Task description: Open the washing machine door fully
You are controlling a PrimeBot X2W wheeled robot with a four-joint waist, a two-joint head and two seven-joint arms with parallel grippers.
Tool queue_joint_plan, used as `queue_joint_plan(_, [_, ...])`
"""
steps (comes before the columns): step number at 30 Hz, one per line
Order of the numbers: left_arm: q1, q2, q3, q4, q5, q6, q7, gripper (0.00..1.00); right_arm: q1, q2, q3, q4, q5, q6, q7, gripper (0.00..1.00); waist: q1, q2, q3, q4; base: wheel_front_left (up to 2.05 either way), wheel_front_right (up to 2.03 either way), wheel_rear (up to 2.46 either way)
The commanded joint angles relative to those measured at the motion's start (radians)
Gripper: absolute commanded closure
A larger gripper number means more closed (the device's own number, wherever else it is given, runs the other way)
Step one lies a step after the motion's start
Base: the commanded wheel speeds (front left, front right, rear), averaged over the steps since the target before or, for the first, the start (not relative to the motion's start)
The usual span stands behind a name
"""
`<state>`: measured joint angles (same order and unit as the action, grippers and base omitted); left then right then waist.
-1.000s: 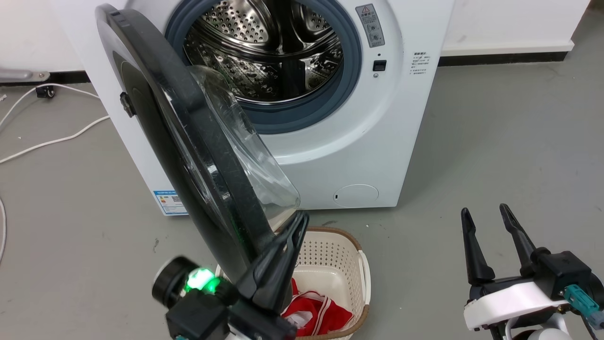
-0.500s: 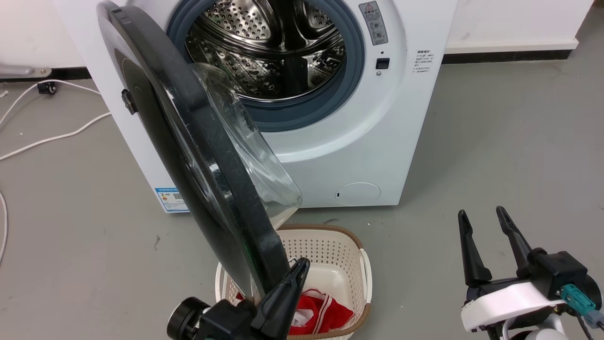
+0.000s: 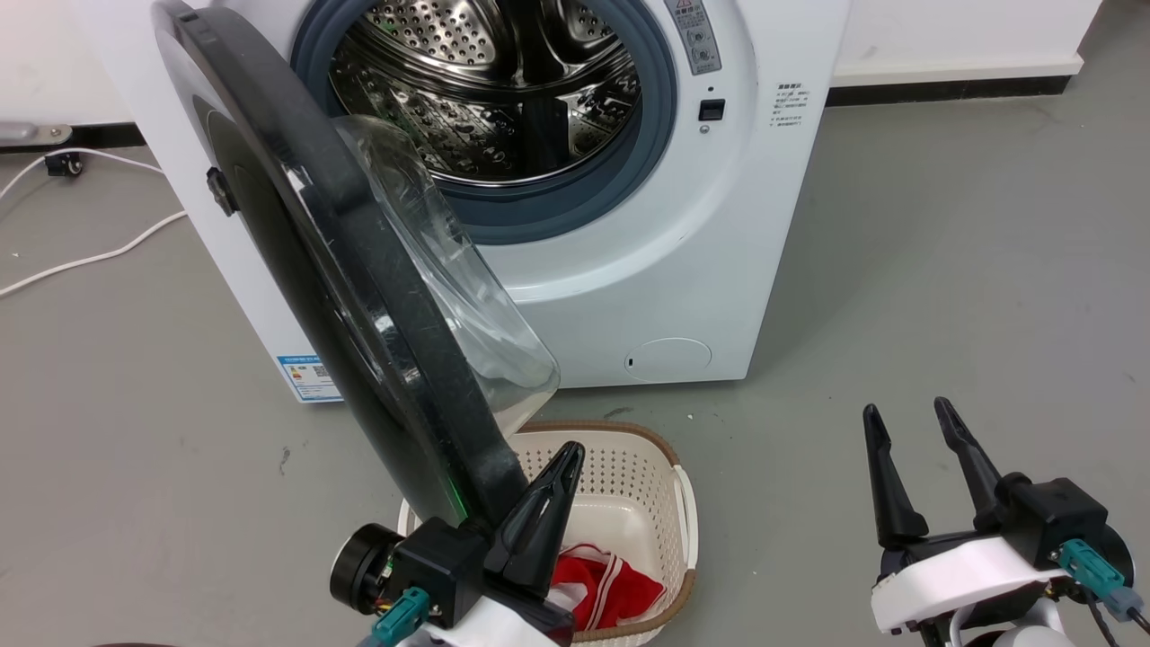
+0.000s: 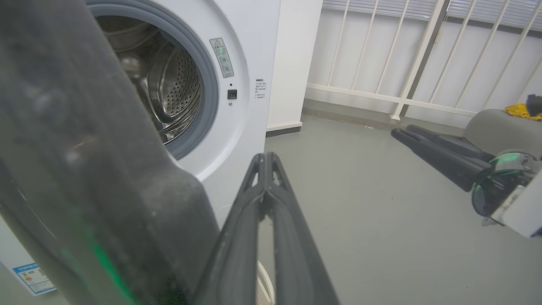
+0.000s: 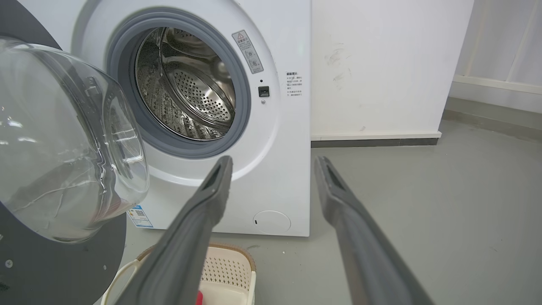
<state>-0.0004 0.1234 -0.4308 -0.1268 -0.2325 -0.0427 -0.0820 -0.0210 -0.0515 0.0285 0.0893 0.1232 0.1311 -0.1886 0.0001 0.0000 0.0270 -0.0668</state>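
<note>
**Door rim looms beside closed fingers**

The washing machine door [image 4: 84, 169] is a blurred dark rim with a green glint, covering the view's left. Just beside it, the left gripper [image 4: 265, 157] has its fingers pressed together. Behind them is the grey-ringed steel drum [image 4: 169, 97]. The right gripper [image 4: 401, 130] hangs above the grey floor [image 4: 381, 233], before a white railing [image 4: 423, 55]
</note>
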Motion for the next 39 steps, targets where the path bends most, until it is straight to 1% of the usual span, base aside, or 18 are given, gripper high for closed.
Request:
queue_joint_plan(1, [-0.007, 0.002, 0.011, 0.009, -0.002, 0.012, -0.001, 1.00, -0.006, 0.003, 0.002, 0.001, 0.003, -0.001, -0.002, 0.00, -0.0001, 0.0000, 0.001, 0.000, 0.00, 0.00, 0.00])
queue_joint_plan(3, [-0.008, 0.003, 0.015, 0.020, -0.006, 0.014, -0.006, 1.00, -0.006, 0.003, 0.004, 0.002, 0.007, -0.001, -0.002, 0.00, -0.0001, 0.0000, 0.003, 0.000, 0.00, 0.00, 0.00])
queue_joint_plan(9, [0.017, 0.015, 0.035, 0.020, -0.013, 0.036, -0.015, 1.00, -0.005, 0.003, 0.005, 0.005, 0.013, -0.001, -0.005, 0.00, -0.0001, 0.0000, 0.004, 0.006, 0.00, 0.00, 0.00])
queue_joint_plan(17, [0.079, 0.018, 0.037, -0.020, -0.022, 0.067, -0.007, 1.00, 0.005, 0.003, -0.003, 0.007, 0.013, -0.001, 0.000, 0.00, -0.0001, 0.0000, -0.007, 0.043, 0.00, 0.00, 0.00])
queue_joint_plan(21, [0.118, 0.018, 0.043, -0.044, -0.028, 0.087, -0.009, 1.00, 0.015, 0.003, -0.008, 0.003, 0.014, -0.001, 0.004, 0.00, -0.0001, 0.0000, -0.015, 0.084, 0.00, 0.00, 0.00])
queue_joint_plan(28, [0.161, 0.023, 0.047, -0.065, -0.031, 0.111, -0.008, 1.00, 0.034, 0.003, -0.016, -0.001, 0.016, -0.001, 0.010, 0.00, -0.0001, 0.0000, -0.035, 0.189, 0.00, 0.00, 0.00])
queue_joint_plan(34, [0.185, 0.039, 0.065, -0.083, -0.031, 0.135, -0.006, 1.00, 0.039, 0.002, -0.017, 0.001, 0.022, -0.001, 0.014, 0.00, -0.0001, 0.0000, -0.042, 0.272, 0.00, 0.00, 0.00])
queue_joint_plan(36, [0.188, 0.042, 0.071, -0.086, -0.029, 0.139, -0.006, 1.00, 0.038, 0.002, -0.016, 0.001, 0.022, -0.001, 0.013, 0.00, -0.0001, 0.0000, -0.043, 0.283, 0.00, 0.00, 0.00])
queue_joint_plan(39, [0.200, 0.052, 0.095, -0.091, -0.032, 0.159, -0.010, 1.00, 0.037, 0.002, -0.014, 0.004, 0.026, -0.001, 0.011, 0.00, -0.0001, 0.0000, -0.044, 0.311, 0.00, 0.00, 0.00])
